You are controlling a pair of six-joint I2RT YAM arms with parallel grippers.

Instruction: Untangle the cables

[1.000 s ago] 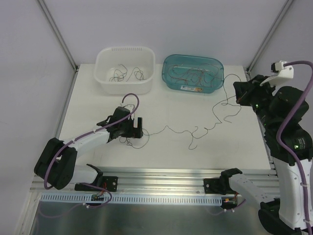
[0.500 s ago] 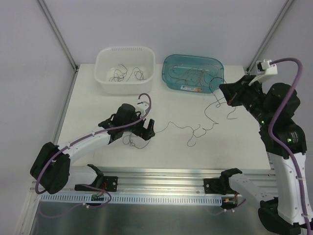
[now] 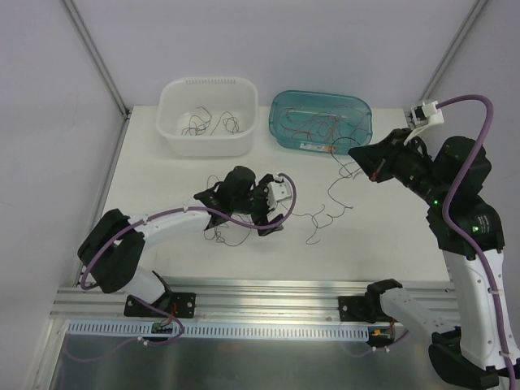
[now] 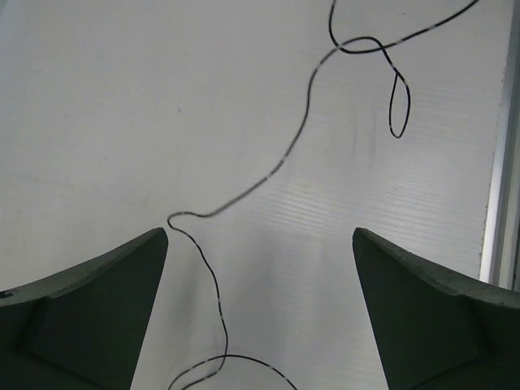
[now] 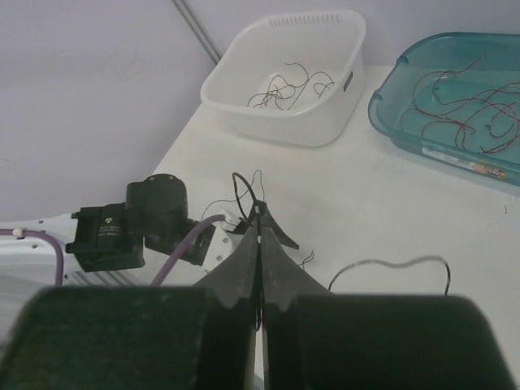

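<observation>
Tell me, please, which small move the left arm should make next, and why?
Probably lower the left end effector and close it on the black cable: its fingers stand open with that cable running between them, while the right end effector pinches a strand.

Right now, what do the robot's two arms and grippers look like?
The left arm and right arm have white shells and black joints, each trailing a thick purple hose. The left gripper and right gripper are black with tapered wedge fingers. Small green lights glow on the right arm.
</observation>
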